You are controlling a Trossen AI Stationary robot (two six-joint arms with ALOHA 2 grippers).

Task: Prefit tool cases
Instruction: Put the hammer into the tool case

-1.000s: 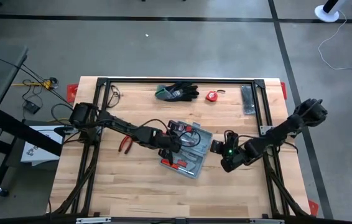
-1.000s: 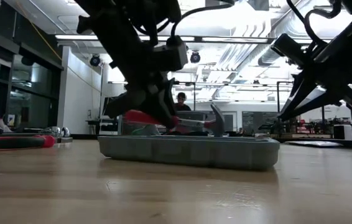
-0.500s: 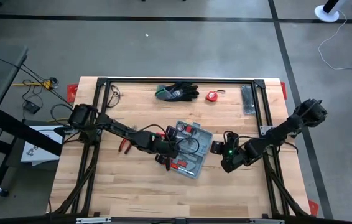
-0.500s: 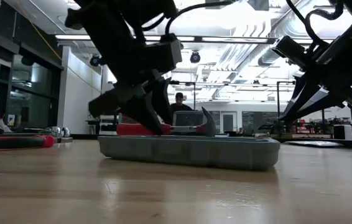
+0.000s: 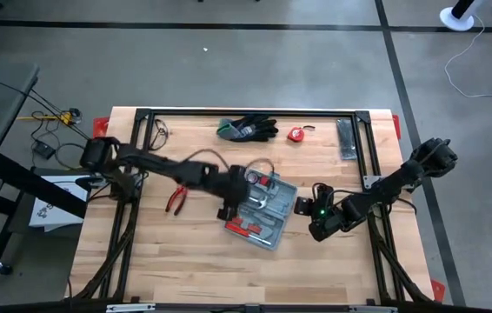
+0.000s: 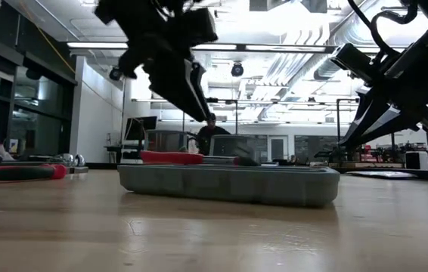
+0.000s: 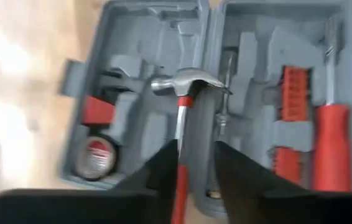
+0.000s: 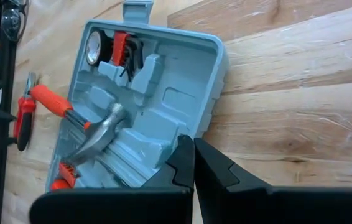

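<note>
Hammer lined up below the left gripper's fingers, over the open case

The tool case [image 5: 262,211] lies directly below the left gripper [image 7: 196,168], whose fingers are parted well above the hammer [image 7: 182,118] handle, axis running straight ahead; they do not touch it. The right gripper [image 8: 194,163], closed and empty, is held beside the case edge.

Grey-blue tool case [image 5: 262,211] lying open and flat on the table, directly below the left gripper [image 5: 225,211]; hammer [image 7: 182,84] resting across its hinge.
</note>
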